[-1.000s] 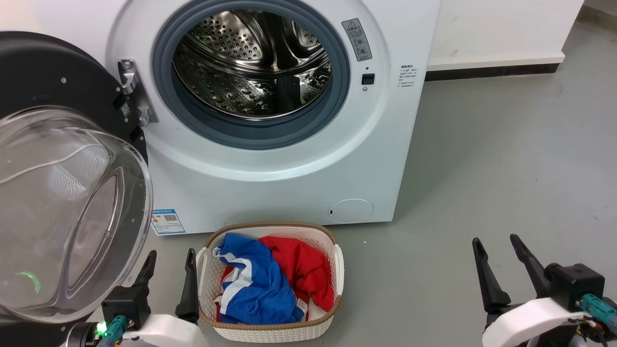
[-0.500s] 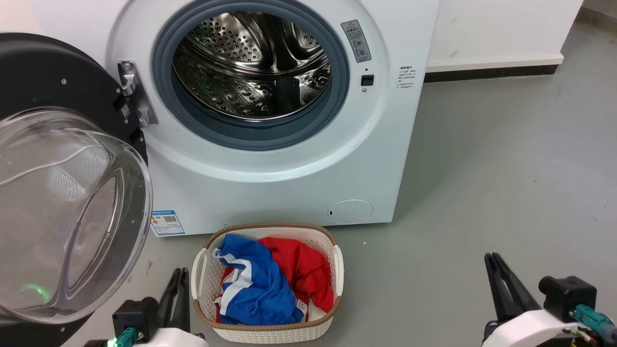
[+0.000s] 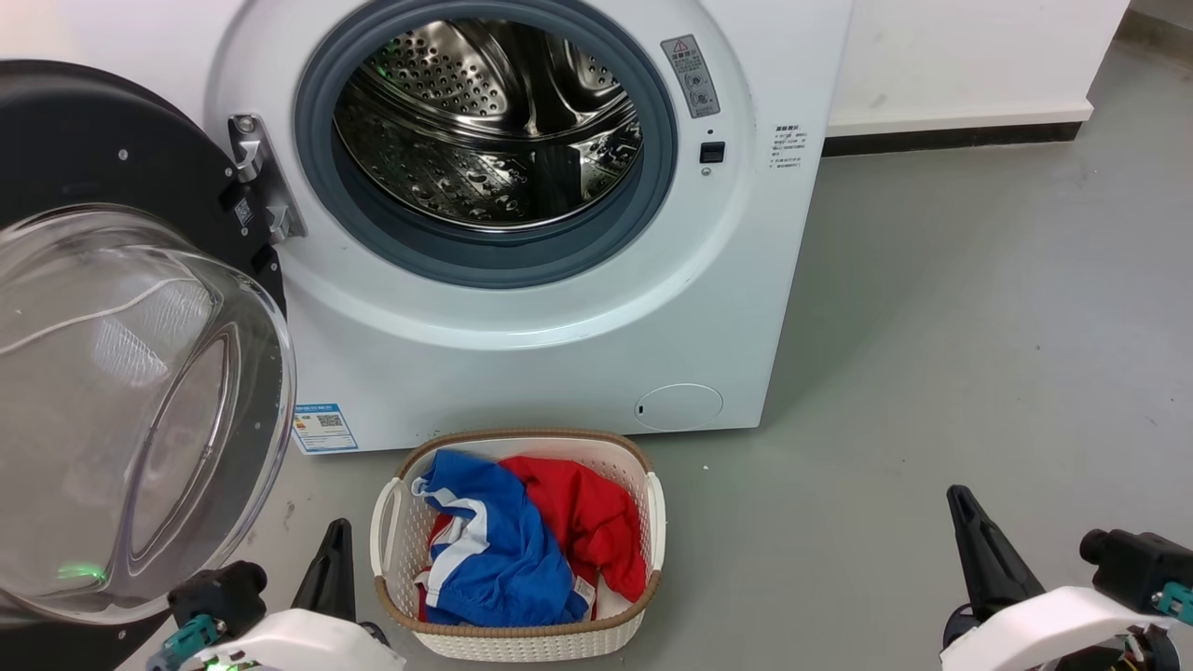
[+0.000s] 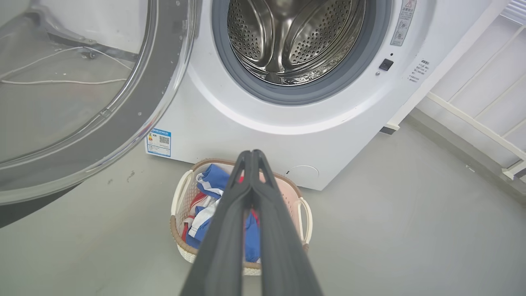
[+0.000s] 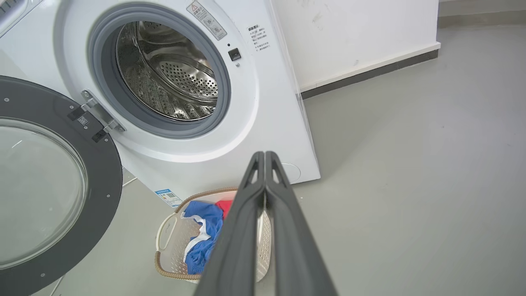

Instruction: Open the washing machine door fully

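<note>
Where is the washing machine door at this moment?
In the head view the washing machine door stands swung open at the far left, on its hinge left of the steel drum, with the laundry basket at its lower right.

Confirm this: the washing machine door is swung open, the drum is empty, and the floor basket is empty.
The basket is not empty: the head view shows blue and red clothes in it. The washing machine door is open, the drum empty.
</note>
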